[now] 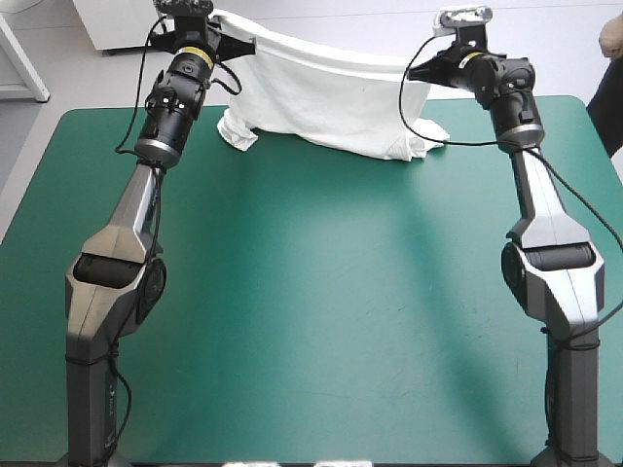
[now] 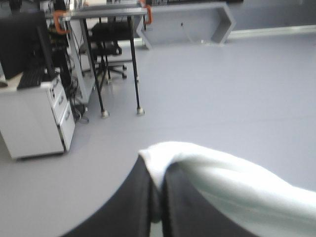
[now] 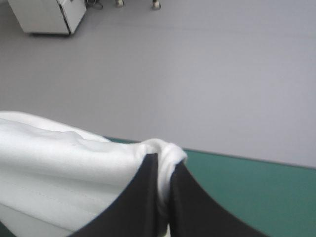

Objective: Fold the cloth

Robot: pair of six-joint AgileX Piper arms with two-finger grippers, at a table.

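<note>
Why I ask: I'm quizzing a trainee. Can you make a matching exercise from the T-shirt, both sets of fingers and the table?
Things: 1 T-shirt; 2 left fingers; 3 right fingers; 4 table.
States: A teal-green cover; B shut on the T-shirt, at the table's far right; C white, held up and sagging; D shut on the T-shirt, at the table's far left.
Pairs: 1-C; 2-D; 3-B; 4-A.

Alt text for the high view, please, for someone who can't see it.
A white T-shirt hangs stretched between the raised arms, the left end effector and right end effector each shut on its upper edge. Its lower part rests crumpled on the teal-green table near the far edge.
</note>
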